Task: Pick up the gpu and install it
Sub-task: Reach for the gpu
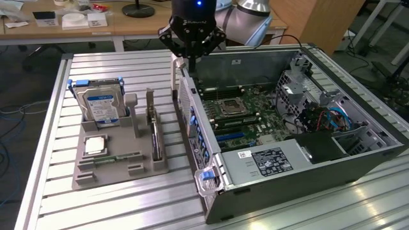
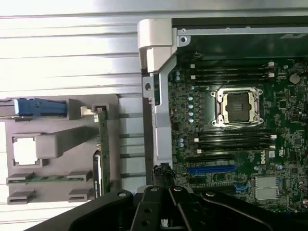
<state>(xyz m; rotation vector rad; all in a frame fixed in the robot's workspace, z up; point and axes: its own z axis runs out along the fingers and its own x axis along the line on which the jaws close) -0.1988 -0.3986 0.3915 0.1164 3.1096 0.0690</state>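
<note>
The gpu (image 1: 152, 128) stands on edge in a slot of the grey holder (image 1: 118, 165) on the table, at the exterior view's left of the open computer case (image 1: 357, 158). In the wrist view the gpu (image 2: 101, 154) shows edge-on in the holder (image 2: 57, 144). My black gripper (image 1: 189, 61) hangs above the case's near-left wall, well apart from the gpu, shut with nothing between its fingers. Its fingers (image 2: 153, 211) meet over the motherboard's edge. A blue card slot (image 2: 211, 169) lies on the motherboard (image 1: 246, 115).
The holder also carries a hard drive with a blue-white label (image 1: 102, 106), a processor chip (image 1: 95, 145) and a green memory stick (image 1: 118, 158). A power supply (image 1: 271, 160) and a drive cage (image 1: 300, 91) stand inside the case. A wooden desk (image 1: 70, 26) stands behind the slatted table.
</note>
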